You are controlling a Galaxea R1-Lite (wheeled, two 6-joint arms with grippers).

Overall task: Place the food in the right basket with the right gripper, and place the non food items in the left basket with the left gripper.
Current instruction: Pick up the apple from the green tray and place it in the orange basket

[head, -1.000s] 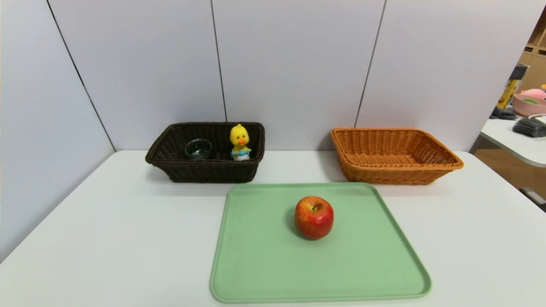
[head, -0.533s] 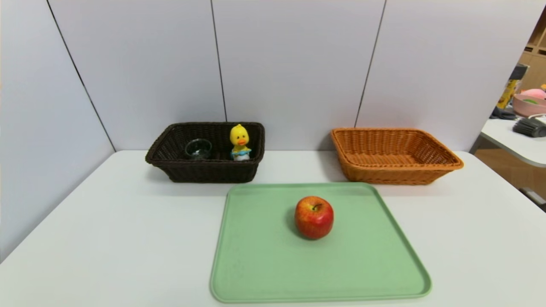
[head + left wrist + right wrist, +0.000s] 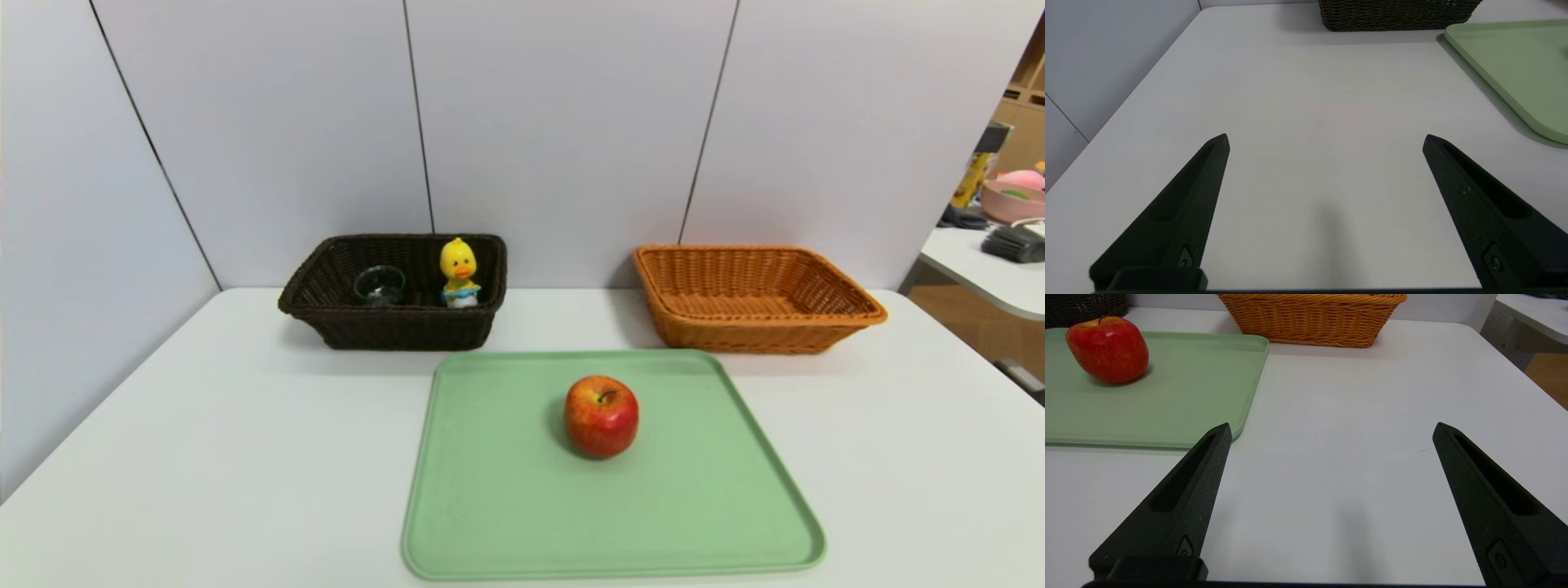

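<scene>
2 baskets (image 3: 1396, 16) (image 3: 1312, 318) cut off in wrist views

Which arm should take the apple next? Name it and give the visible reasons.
Right. The apple sits right of centre on the green tray, nearer the orange basket; the open right gripper already sees both. The left gripper faces bare table.

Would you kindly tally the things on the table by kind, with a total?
Baskets: 2, dark brown basket and orange basket
Trays: 1, green tray
Fruit: 1, apple
Toys: 1, duck
Cups: 1, glass cup
Total: 6
</scene>
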